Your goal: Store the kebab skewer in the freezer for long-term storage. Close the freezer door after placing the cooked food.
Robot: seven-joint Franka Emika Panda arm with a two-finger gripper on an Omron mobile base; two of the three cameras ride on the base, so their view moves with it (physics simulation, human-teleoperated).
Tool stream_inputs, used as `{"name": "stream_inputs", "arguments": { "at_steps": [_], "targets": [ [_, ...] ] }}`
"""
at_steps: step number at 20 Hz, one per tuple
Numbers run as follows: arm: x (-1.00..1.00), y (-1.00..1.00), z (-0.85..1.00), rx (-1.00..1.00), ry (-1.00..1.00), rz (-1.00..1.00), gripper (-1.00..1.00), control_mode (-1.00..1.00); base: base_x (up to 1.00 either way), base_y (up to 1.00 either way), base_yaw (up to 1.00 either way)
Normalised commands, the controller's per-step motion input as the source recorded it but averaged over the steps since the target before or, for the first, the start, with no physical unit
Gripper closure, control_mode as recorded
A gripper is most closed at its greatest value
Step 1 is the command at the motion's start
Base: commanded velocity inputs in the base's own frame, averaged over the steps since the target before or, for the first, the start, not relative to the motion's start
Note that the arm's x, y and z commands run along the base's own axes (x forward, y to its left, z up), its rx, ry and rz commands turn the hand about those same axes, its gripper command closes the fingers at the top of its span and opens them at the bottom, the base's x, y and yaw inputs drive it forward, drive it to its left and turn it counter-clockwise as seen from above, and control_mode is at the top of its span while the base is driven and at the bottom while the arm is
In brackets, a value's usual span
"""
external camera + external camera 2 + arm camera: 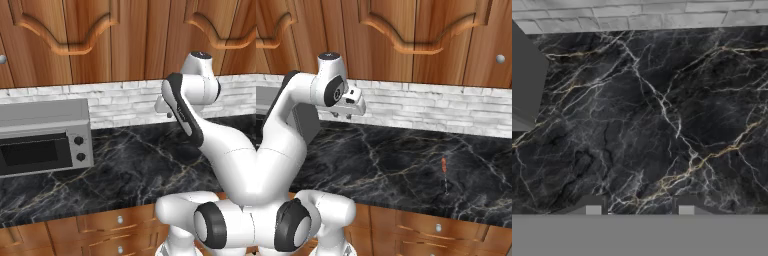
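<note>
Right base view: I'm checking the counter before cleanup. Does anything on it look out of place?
Yes. A thin kebab skewer with small red and brown chunks lies bare on the black marble counter, right of the arm, with no plate under it. Nothing looks spilled or damaged.

The black marble worktop (406, 165) has a grey toaster oven (42, 137) sitting at its left end and a little kebab skewer (444, 166) lying towards the right, nearer the front edge.

Even, soft rendered light; faint shadows, slightly blurry, perhaps low-resolution.
</note>
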Motion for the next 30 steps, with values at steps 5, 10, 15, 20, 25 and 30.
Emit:
{"name": "stream_inputs", "arguments": {
  "at_steps": [5,10,15,20,25,30],
  "targets": [
    [-0.1,0.0,-0.01,0.0,0.02,0.0,-1.0,-1.0,0.0,0.0,0.0],
    [-0.47,0.07,-0.06,0.0,0.1,0.0,-1.0,-1.0,0.0,0.0,0.0],
    [-0.08,0.02,-0.35,-0.05,0.26,0.0,-1.0,-1.0,0.0,0.0,0.0],
    [-0.01,0.11,-0.61,-0.03,0.05,-0.05,-1.0,-1.0,0.0,0.0,0.0],
    [-0.07,0.16,-0.5,0.0,-0.2,-0.09,-1.0,-1.0,0.0,0.0,0.0],
    [-0.04,0.01,-0.53,0.0,-0.21,-0.01,-1.0,-1.0,0.0,0.0,0.0]
  ]
}}
